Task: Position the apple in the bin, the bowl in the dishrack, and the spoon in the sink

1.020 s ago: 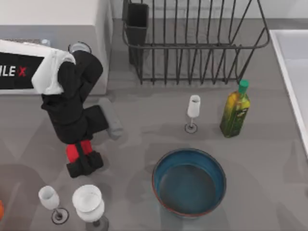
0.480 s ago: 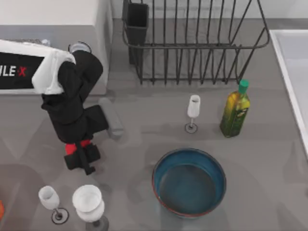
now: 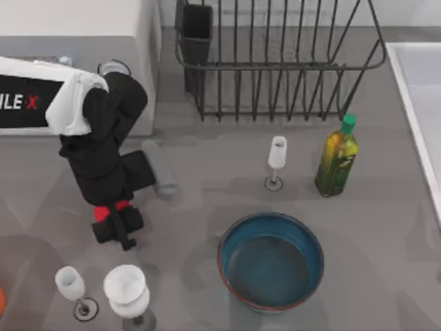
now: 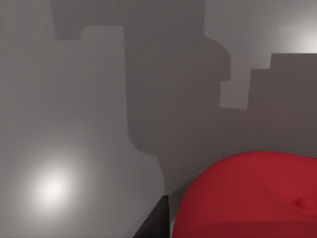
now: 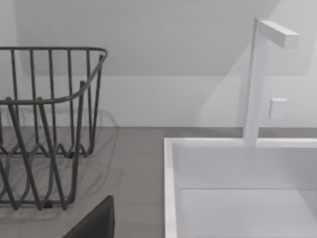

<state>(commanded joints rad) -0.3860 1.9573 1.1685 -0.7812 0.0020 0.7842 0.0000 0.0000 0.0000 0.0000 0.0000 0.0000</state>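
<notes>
My left gripper (image 3: 116, 224) hangs over the left side of the table, shut on the red apple (image 3: 103, 210). The apple (image 4: 247, 198) looms close in the left wrist view beside one dark finger (image 4: 156, 223). The blue bowl (image 3: 271, 261) with its reddish-brown rim stands at the front centre, apart from the gripper. At the back is the black wire dishrack (image 3: 275, 62) (image 5: 44, 124). The pale sink (image 3: 420, 103) (image 5: 171, 188) lies at the right edge. The spoon and the bin are out of view. A dark part of my right gripper (image 5: 91, 223) shows in the right wrist view.
Two white wine glasses (image 3: 72, 286) (image 3: 126, 288) stand just in front of the left gripper, and a third (image 3: 276, 160) stands mid-table. A yellow-green bottle (image 3: 337, 157) is right of it. A white microwave (image 3: 76, 41) sits back left. An orange thing (image 3: 1, 300) peeks in at the left edge.
The left gripper has pulled back slightly toward its arm and turned, carrying the apple with it. Bowl, glasses and bottle have not moved.
</notes>
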